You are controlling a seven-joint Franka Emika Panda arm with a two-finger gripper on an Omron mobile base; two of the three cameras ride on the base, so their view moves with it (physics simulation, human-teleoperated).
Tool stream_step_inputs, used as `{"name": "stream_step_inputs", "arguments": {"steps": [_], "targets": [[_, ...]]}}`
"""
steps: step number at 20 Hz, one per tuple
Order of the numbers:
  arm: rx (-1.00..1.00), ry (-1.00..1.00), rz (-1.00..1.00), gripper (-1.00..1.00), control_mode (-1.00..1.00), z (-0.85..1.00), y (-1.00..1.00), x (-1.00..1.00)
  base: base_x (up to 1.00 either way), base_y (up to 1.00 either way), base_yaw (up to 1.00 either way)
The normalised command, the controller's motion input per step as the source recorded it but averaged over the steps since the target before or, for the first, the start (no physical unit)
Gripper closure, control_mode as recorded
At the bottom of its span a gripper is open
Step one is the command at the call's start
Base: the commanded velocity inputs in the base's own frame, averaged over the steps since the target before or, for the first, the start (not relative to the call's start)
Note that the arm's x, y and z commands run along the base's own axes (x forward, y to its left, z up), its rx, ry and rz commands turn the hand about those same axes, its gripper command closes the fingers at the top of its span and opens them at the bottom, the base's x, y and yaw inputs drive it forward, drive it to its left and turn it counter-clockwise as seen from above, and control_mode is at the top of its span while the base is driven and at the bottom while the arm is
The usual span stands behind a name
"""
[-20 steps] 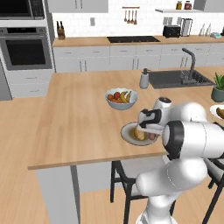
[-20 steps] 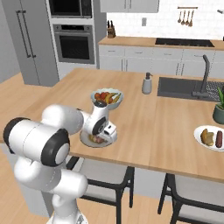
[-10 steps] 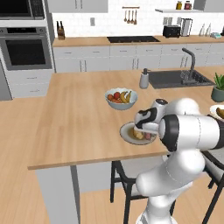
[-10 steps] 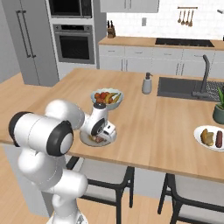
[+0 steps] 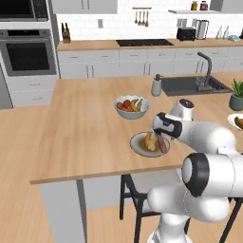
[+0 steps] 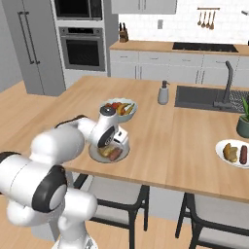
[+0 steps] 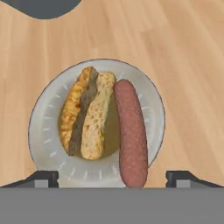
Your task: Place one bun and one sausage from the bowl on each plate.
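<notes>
Both plates look served: near plate (image 7: 43, 131) holds bun (image 7: 87, 116) and sausage (image 7: 131, 135); pincer (image 7: 112, 177) wide, empty.

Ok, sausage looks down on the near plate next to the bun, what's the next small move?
Probably lift the gripper straight up. Its jaws stand open, and the sausage lies on the plate beside the bun, so both seem delivered.
</notes>
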Motion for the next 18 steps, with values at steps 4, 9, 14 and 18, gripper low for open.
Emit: {"name": "stream_step_inputs", "arguments": {"steps": [4,9,14,18], "targets": [[0.0,-0.09,0.0,-1.0,-1.0,1.0,0.01,-0.88,0.0,0.0,0.0],[0.0,0.01,0.0,-1.0,-1.0,1.0,0.12,-0.99,0.0,0.0,0.0],[0.0,0.15,0.0,-1.0,-1.0,0.96,0.28,-1.0,0.0,0.0,0.0],[0.0,0.28,0.0,-1.0,-1.0,0.62,0.35,-1.0,0.0,0.0,0.0]]}}
